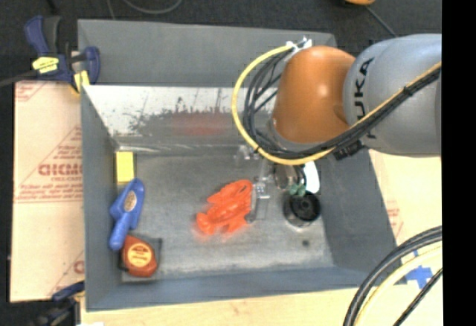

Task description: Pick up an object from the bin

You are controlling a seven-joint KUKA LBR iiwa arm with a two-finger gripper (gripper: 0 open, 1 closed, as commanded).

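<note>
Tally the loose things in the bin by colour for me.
Yellow: 1, the block
Blue: 1, the clamp
Orange: 2, the tape measure and the plastic toy
Black: 1, a round piece right of the toy; it may be part of the robot instead
Total: 5, or 4 if the black piece belongs to the robot

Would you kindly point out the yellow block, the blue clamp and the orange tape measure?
yellow block (124, 167): camera view, middle of its top face.
blue clamp (128, 205): camera view, near its pivot.
orange tape measure (140, 256): camera view, centre of its case.
</note>
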